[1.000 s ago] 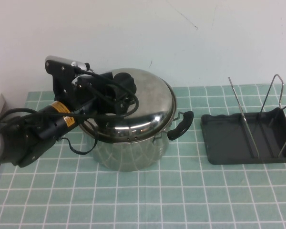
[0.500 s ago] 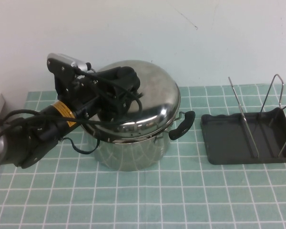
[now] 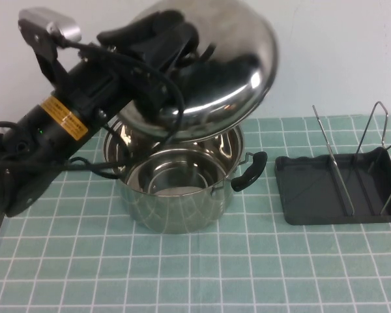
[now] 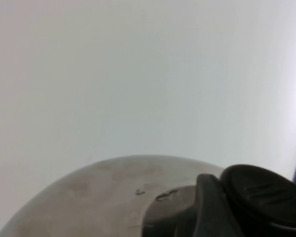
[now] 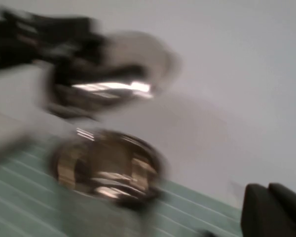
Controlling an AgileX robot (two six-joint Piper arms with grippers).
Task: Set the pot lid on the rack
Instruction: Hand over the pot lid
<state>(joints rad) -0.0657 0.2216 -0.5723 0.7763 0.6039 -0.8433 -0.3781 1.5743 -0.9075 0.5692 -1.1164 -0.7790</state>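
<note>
pot lid [image 3: 228,78] held aloft by left hand [image 3: 158,36]; right hand [image 5: 274,210] apart.

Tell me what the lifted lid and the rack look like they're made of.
Domed pot lid, held above the open steel pot by the left gripper: polished steel, mirror reflections. Rack: thin silvery wire uprights in a matte dark grey tray, probably plastic. Right gripper: off to one side.

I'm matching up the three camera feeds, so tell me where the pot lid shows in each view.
High view: pot lid at top centre, tilted, lifted clear above the pot, its knob in the left gripper.
Left wrist view: lid's dome along the bottom.
Right wrist view: blurred, upper left.
Shared landmark: the lid's black knob.
</note>
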